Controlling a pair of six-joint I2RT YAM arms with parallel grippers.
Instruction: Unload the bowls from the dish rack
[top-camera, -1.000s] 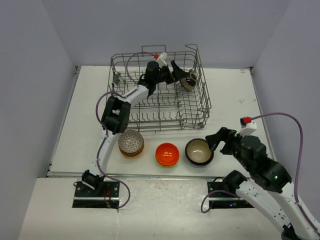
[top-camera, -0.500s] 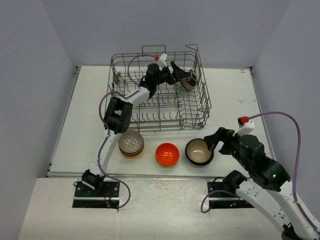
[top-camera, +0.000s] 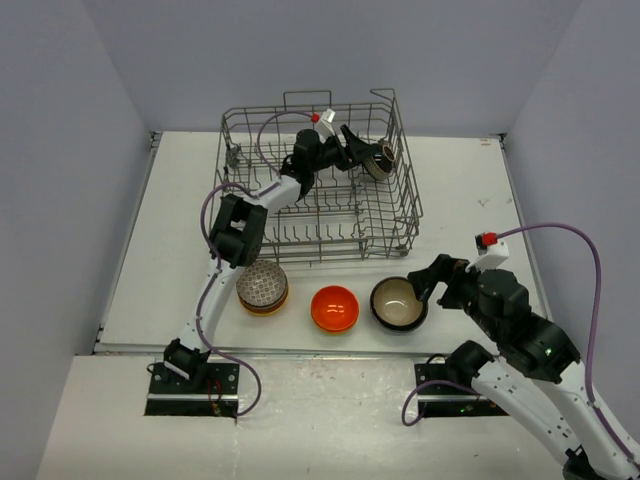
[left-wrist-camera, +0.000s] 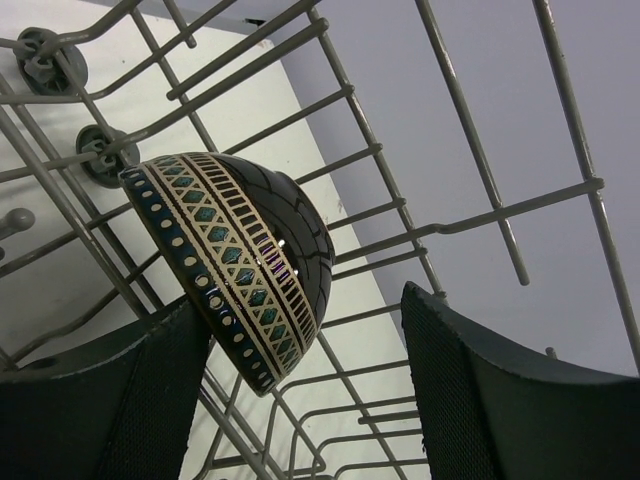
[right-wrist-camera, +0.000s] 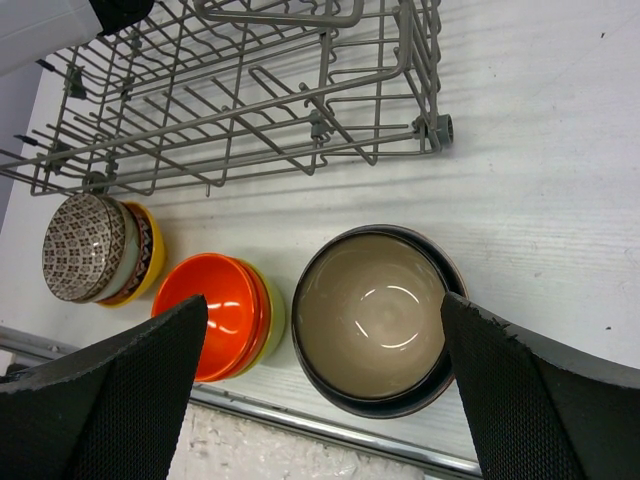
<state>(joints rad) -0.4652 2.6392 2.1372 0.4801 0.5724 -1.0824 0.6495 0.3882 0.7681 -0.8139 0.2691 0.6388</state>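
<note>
- The dish rack (top-camera: 330, 235) is made of thin grey wire with upright prongs; it sits at the far middle of the flat white bench (top-camera: 170, 230)
- One round diamond bowl (left-wrist-camera: 245, 265) stands tipped on its edge in the rack's far right corner; it is shiny black with cream and teal rows
- The left end effector (left-wrist-camera: 300, 297) is open, with a bumpy black finger on each side of that bowl
- The right end effector (right-wrist-camera: 322, 305) is wide open, holding nothing, above the black bowl (right-wrist-camera: 370, 315), which is smooth cream inside
- Three piles line the bench's near edge: the black bowl, an orange bowl (right-wrist-camera: 215, 300) and a dotted bowl (right-wrist-camera: 80, 245) on top
- Plain pale purple walls (top-camera: 60, 150) stand around
</note>
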